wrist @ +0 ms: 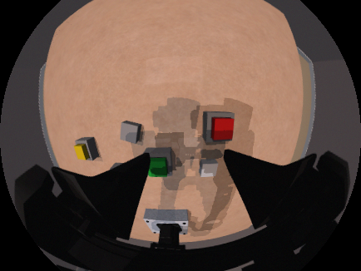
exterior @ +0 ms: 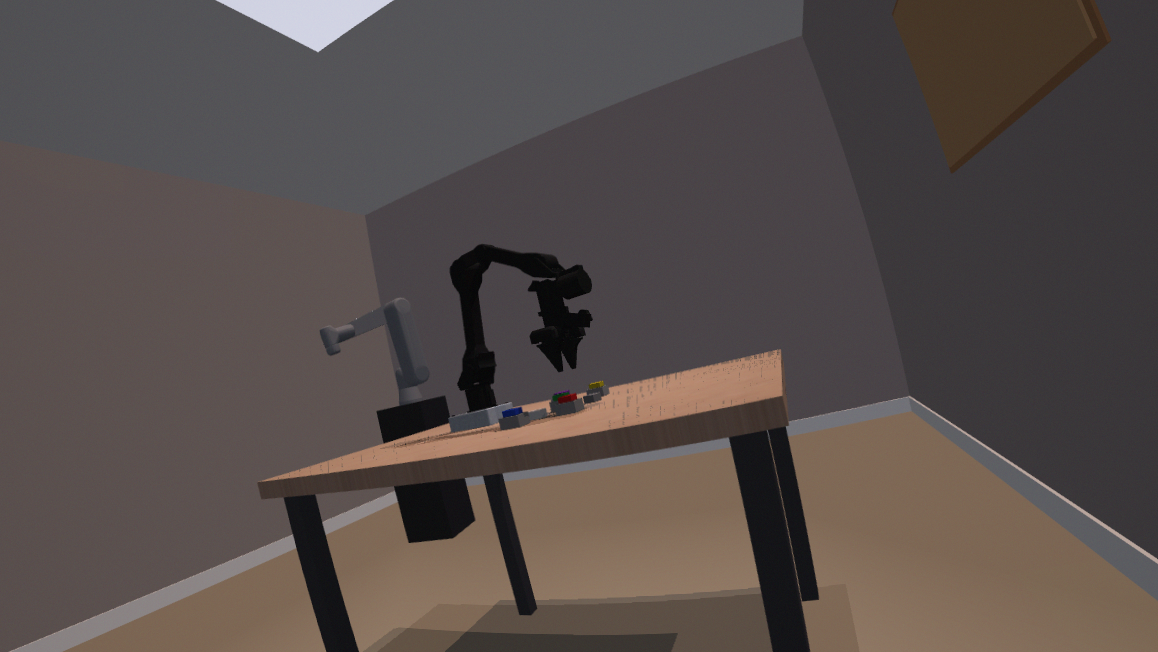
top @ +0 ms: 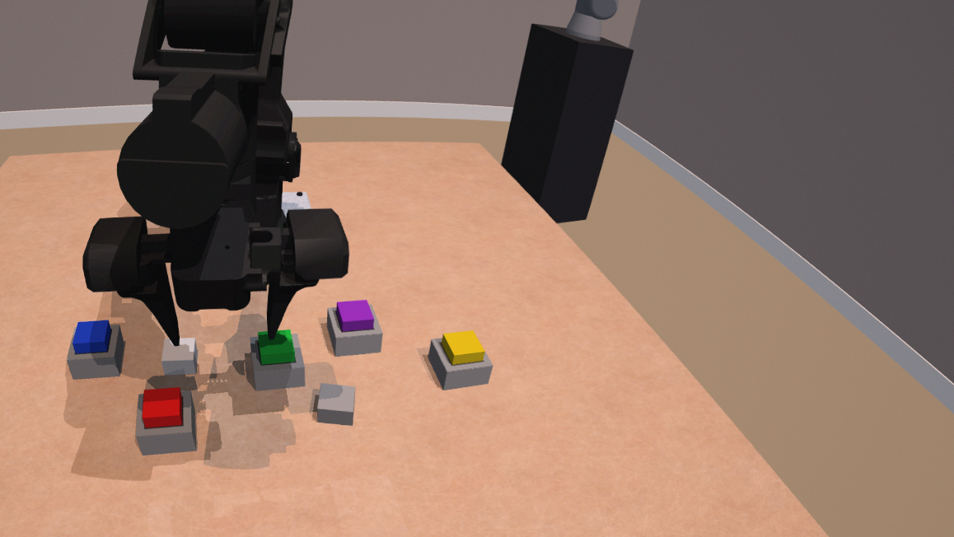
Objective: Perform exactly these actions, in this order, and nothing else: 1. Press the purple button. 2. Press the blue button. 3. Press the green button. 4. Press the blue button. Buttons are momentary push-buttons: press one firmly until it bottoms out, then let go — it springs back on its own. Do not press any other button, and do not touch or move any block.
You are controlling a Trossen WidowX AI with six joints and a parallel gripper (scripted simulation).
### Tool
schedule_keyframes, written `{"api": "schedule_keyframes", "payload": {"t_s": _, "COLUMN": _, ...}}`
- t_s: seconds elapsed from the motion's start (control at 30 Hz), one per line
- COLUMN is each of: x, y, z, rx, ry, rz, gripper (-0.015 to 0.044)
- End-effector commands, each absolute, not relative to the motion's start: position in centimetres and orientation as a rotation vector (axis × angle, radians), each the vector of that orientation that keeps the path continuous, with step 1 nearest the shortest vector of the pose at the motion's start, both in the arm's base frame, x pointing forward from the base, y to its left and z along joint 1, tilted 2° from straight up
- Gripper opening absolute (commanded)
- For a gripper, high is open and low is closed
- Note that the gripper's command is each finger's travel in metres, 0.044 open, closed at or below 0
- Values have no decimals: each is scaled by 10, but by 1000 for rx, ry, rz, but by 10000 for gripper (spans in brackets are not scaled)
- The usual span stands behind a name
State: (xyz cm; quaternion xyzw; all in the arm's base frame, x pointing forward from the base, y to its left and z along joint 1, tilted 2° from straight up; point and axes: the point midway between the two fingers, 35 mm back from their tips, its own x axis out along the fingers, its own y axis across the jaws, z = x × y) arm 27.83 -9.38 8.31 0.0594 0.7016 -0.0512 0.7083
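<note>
My gripper [top: 223, 337] [exterior: 560, 366] [wrist: 187, 155] is open and empty, hanging well above the table [top: 600, 399] [exterior: 688, 388]. In the wrist view its fingers frame the green button [top: 277, 347] [wrist: 157, 165] on one side and the white block [top: 180, 357] [wrist: 208, 168] on the other. The blue button [top: 91, 335] [exterior: 511, 413] stands at the far left. The purple button [top: 354, 314] stands to the right of the green one. All buttons sit raised on grey bases.
A red button [top: 161, 407] [wrist: 223, 128] stands in front of the white block. A yellow button [top: 463, 347] [wrist: 82, 151] stands at the right. A grey block [top: 335, 403] [wrist: 130, 132] lies in front of the green button. A black pedestal [top: 567, 119] stands beyond the table's far right corner.
</note>
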Motion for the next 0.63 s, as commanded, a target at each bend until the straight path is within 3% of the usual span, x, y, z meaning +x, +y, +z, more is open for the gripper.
{"api": "schedule_keyframes", "payload": {"t_s": 0.0, "x": 295, "y": -43, "z": 92, "rx": 142, "ry": 1561, "rz": -109, "gripper": 400}}
{"api": "schedule_keyframes", "payload": {"t_s": 0.2, "x": 303, "y": 46, "z": 107, "rx": 150, "ry": 1561, "rz": -101, "gripper": 400}}
{"api": "schedule_keyframes", "payload": {"t_s": 0.43, "x": 277, "y": 147, "z": 124, "rx": 159, "ry": 1568, "rz": -91, "gripper": 400}}
{"api": "schedule_keyframes", "payload": {"t_s": 0.6, "x": 273, "y": 156, "z": 126, "rx": 160, "ry": 1570, "rz": -91, "gripper": 400}}
